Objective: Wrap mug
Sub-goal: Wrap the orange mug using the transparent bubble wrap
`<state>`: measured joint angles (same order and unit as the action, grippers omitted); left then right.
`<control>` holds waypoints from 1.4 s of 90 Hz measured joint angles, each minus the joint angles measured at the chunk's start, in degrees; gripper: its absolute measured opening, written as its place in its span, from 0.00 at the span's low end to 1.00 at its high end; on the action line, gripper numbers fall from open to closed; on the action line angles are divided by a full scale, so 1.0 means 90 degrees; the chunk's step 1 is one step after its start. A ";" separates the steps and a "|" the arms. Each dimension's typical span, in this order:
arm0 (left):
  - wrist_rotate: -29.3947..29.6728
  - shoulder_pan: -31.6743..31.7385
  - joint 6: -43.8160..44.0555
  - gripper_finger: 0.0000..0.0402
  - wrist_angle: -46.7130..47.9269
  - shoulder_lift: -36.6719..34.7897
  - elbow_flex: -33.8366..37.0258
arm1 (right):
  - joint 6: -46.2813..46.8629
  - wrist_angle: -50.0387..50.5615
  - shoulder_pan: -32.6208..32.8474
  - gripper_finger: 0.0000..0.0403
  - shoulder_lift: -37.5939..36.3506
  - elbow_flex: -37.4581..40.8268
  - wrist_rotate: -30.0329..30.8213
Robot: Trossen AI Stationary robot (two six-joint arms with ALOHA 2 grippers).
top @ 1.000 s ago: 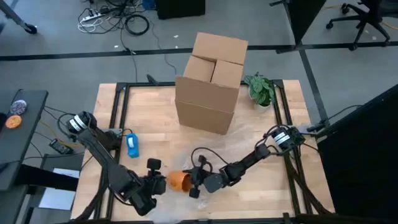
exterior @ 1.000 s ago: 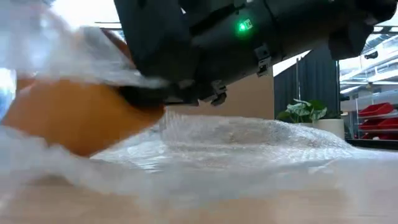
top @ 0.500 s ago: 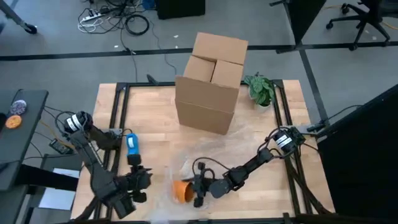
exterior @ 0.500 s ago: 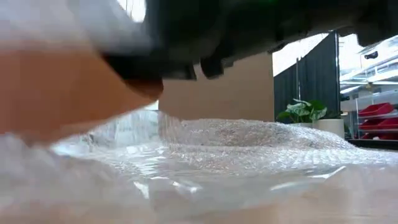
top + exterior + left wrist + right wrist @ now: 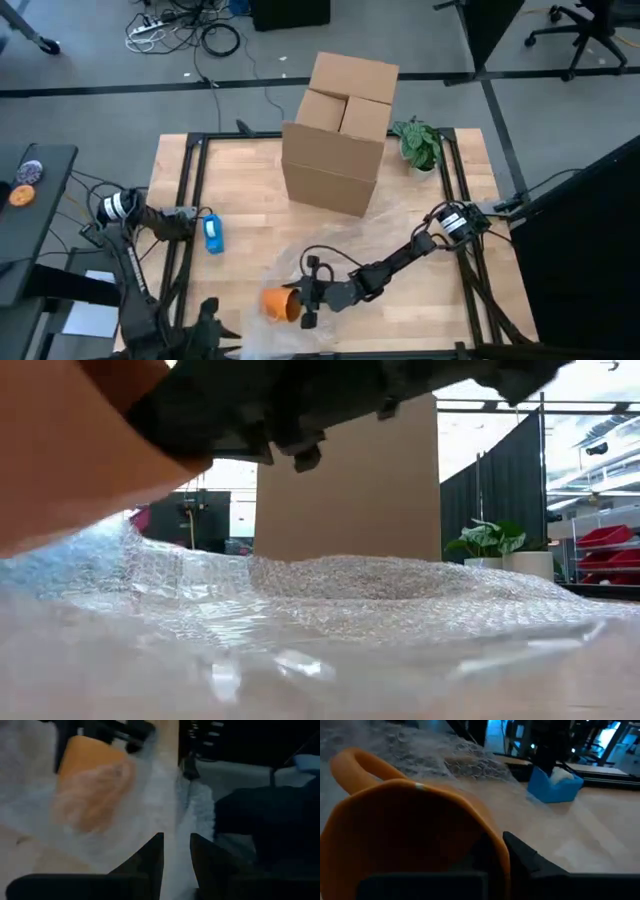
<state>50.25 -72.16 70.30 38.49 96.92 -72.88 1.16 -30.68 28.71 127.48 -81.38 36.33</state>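
Presently the orange mug [image 5: 281, 303] is gripped at its rim by the right claw [image 5: 304, 303], above bubble wrap [image 5: 400, 600]; the left claw [image 5: 175, 855] is held narrowly open nearby.

Even overhead light, wrist views dim, blurred

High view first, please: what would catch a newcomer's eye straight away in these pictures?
The orange mug stands out, held by the right end effector at the table's front edge, over crinkled bubble wrap. Behind it, a tall cardboard box dominates the table's middle. The left end effector waits at the front left corner.
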 joint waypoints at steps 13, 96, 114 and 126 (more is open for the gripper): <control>0.0127 -0.0148 0.0552 0.19 0.0362 0.0466 0.0005 | -0.0562 0.0083 0.0101 0.00 -0.0005 -0.0049 0.1400; 0.0394 -0.0213 0.3961 0.00 0.3541 0.1427 -0.0748 | -0.0989 0.0647 0.0001 0.11 0.2157 -0.2417 0.2613; 0.0988 0.0149 0.3990 0.00 0.3502 0.1507 -0.0741 | -0.0422 0.0722 0.0078 0.34 0.2023 -0.2417 0.2032; 0.1042 0.0461 0.3990 0.00 0.3488 0.1653 -0.0741 | -0.0059 0.1075 0.0145 0.50 0.1885 -0.2419 0.1859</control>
<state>59.63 -68.00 106.21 69.87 111.80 -79.55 0.63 -21.00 30.02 144.44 -103.15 53.06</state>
